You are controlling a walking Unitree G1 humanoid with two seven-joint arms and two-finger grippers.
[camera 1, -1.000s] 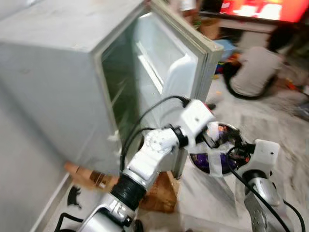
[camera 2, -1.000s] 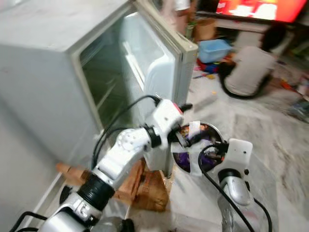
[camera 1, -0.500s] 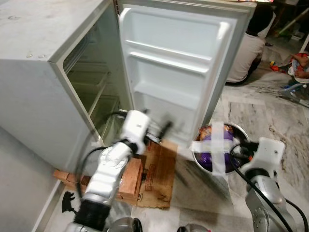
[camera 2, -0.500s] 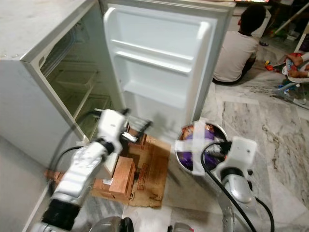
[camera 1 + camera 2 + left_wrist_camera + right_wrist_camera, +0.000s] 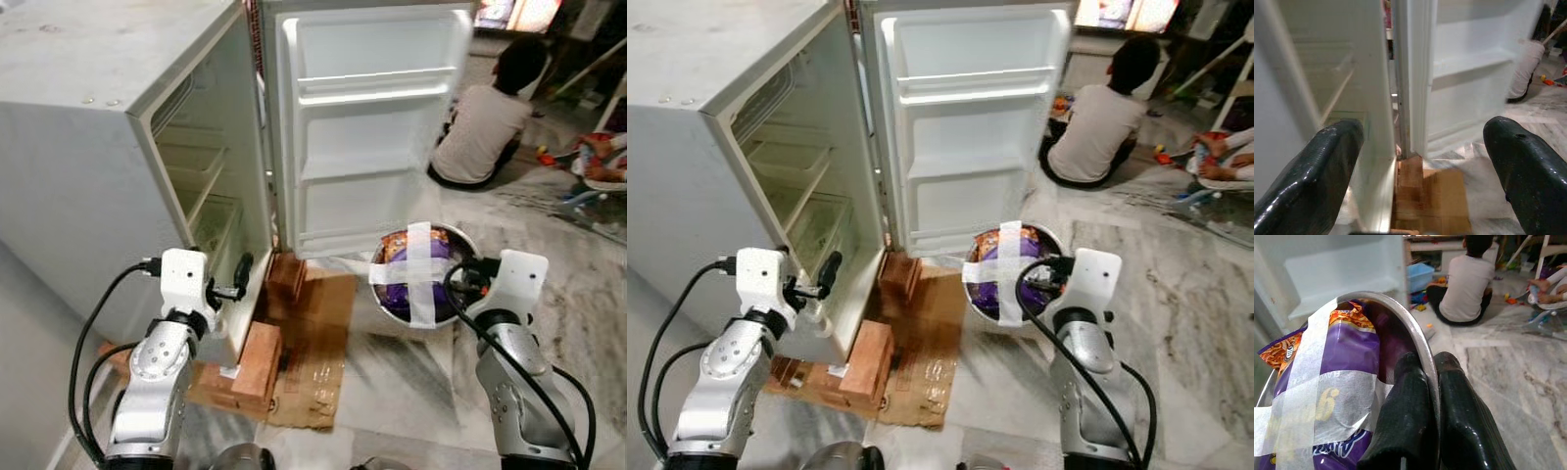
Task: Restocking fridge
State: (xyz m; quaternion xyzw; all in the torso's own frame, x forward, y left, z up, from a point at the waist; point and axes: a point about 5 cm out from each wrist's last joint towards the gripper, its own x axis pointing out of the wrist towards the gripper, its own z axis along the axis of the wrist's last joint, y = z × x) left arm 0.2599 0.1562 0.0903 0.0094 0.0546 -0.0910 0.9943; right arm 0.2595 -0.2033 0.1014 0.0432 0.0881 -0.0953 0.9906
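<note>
Gripping the rim of a steel bowl (image 5: 460,240), the right gripper (image 5: 1427,382) had its two black fingers pinched together, one inside the wall and one outside. The bowl was held out in front of the robot, low over the floor and just to the right of the fridge door's lower edge. Inside it lay a purple snack packet (image 5: 1347,357) with orange print at its top, and two strips of white tape (image 5: 419,274) crossed over the bowl's mouth, holding the packet in.

The left gripper (image 5: 1422,156) hung spread wide, holding nothing, just in front of the fridge's front edge near its lower corner.

The white fridge (image 5: 108,166) stood open to the robot's left, its shelves and a clear drawer visible inside. Its door (image 5: 372,127) was swung wide open, showing pale moulded racks that held nothing visible. The fridge rested on wooden blocks (image 5: 260,357), with a flattened sheet of brown cardboard (image 5: 318,343) spread on the floor beside them.

The floor (image 5: 578,313) was grey-veined marble. A person in a light shirt (image 5: 480,122) sat on it well behind the bowl, back turned, with coloured toys scattered nearby and a lit screen (image 5: 514,12) beyond.
</note>
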